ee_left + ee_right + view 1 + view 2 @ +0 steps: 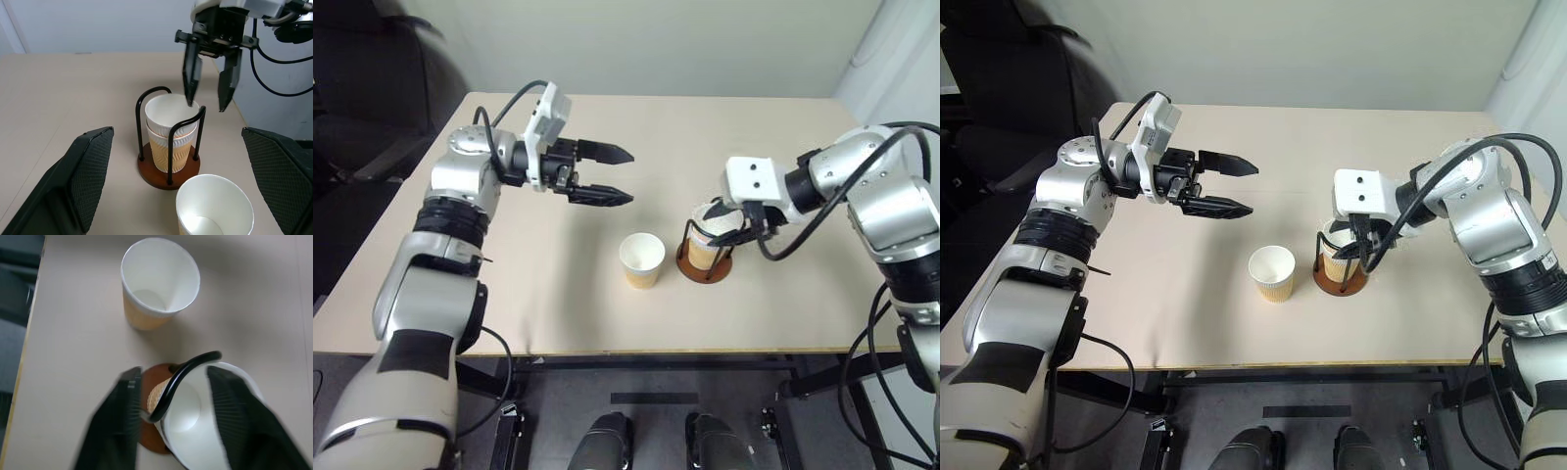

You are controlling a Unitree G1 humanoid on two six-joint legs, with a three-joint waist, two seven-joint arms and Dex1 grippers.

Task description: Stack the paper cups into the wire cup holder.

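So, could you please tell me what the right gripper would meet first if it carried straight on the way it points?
Most likely the white rim of the top paper cup nested in the black wire cup holder; the right gripper hangs open right above it.

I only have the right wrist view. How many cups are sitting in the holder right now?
Observer: Two paper cups, nested inside the wire cup holder.
Operator: Am I gripping the top one?
Observer: No. The right gripper has its jaws open at the top cup's rim, not clamping it.
Operator: And the other arm?
Observer: The left gripper hovers open above the table, left of the loose cup.
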